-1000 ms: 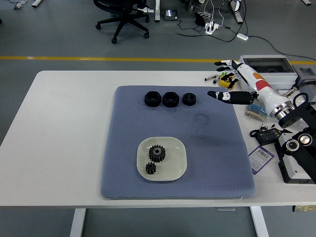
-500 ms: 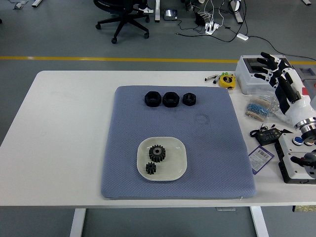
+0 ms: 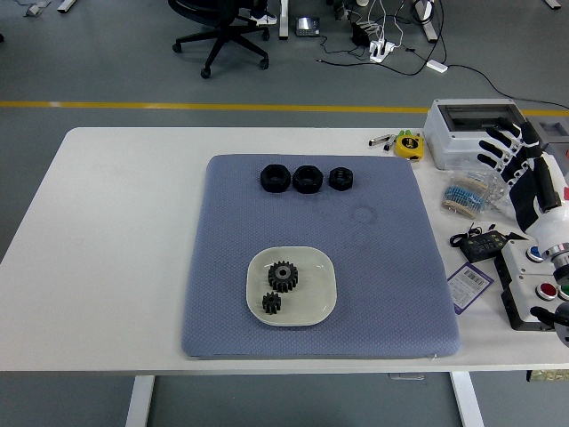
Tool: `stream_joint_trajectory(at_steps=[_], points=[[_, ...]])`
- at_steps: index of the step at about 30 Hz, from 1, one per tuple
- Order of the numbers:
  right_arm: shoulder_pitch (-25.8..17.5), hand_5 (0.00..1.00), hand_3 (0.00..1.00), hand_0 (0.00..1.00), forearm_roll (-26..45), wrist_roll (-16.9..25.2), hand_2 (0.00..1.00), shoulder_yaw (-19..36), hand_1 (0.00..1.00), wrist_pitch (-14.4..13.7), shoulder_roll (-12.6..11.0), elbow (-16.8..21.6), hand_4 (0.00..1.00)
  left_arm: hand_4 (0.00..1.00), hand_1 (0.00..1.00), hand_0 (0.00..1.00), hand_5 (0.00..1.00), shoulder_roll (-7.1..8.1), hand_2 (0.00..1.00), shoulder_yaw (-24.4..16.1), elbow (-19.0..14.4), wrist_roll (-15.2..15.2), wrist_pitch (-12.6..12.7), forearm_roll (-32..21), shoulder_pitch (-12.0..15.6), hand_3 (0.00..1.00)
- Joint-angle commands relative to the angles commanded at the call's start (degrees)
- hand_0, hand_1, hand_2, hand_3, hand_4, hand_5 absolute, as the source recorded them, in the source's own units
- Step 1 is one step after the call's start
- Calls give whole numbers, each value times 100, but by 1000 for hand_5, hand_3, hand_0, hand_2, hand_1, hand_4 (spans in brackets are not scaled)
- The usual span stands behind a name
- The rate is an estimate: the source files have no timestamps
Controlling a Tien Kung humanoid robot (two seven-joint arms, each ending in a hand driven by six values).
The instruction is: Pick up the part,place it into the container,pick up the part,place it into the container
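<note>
A white dish (image 3: 313, 272) sits on the blue mat (image 3: 391, 267) near its front middle. It holds a large black gear (image 3: 284, 276) and a small black gear (image 3: 271, 303). Three more black parts lie in a row at the mat's far edge: left (image 3: 274, 178), middle (image 3: 308, 178) and right (image 3: 340, 178). My right hand (image 3: 514, 165) is at the right edge of the table, off the mat, fingers spread and holding nothing. My left hand is out of view.
A grey box (image 3: 473, 124), a yellow tape measure (image 3: 409, 145), a bag of small blue parts (image 3: 464, 197), a black adapter (image 3: 480, 242), a label card (image 3: 468, 286) and a control box with buttons (image 3: 532, 289) crowd the table's right side. An office chair (image 3: 220, 31) stands beyond.
My right hand has pulled back from the mat's far right corner to the table's right edge. The gears and parts have not moved.
</note>
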Motion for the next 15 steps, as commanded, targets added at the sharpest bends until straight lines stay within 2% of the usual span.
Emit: stream_joint_trajectory(at_steps=[4, 15], points=[[-83, 902, 844, 828, -211, -32, 845, 87, 804, 28, -42, 83, 998, 647, 684, 696, 587, 15, 665, -56, -3, 18, -17, 107, -22, 564], [-195, 894, 832, 822, -257, -132, 838, 245, 798, 33, -108, 125, 998, 648, 687, 696, 589, 49, 665, -71, -18, 21, -46, 183, -67, 564]])
